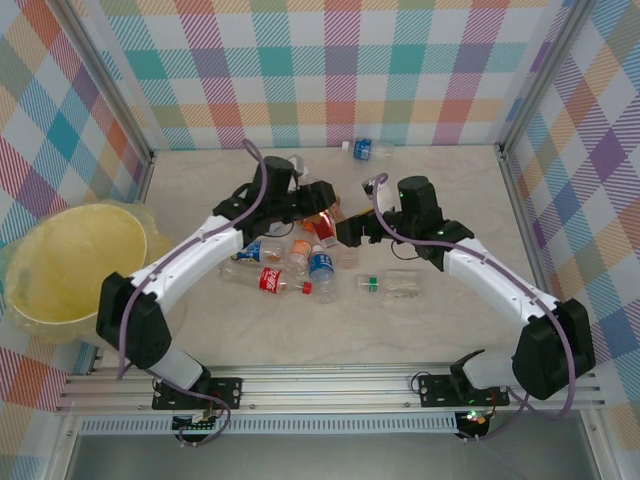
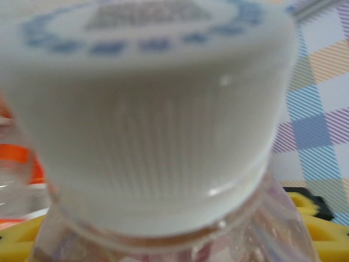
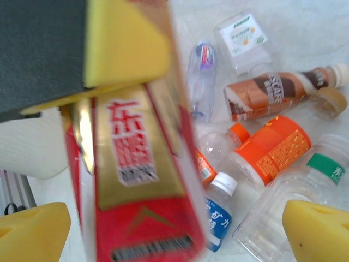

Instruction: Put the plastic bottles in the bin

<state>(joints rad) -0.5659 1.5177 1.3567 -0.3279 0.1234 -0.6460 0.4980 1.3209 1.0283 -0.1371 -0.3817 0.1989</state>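
One white-capped bottle (image 2: pixel 152 136) lies between the left fingers (image 2: pixel 324 234).

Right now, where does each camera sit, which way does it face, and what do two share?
Top external: above and behind the bases, looking down at the table; left arm, right arm, bin, bottle pile.
Left wrist: on the left arm, looking along its yellow fingers at a white-capped bottle right up close.
Right wrist: looking down past its wide-apart yellow fingers at a red-labelled bottle.
Shared: top external and right wrist both see the bottle pile.
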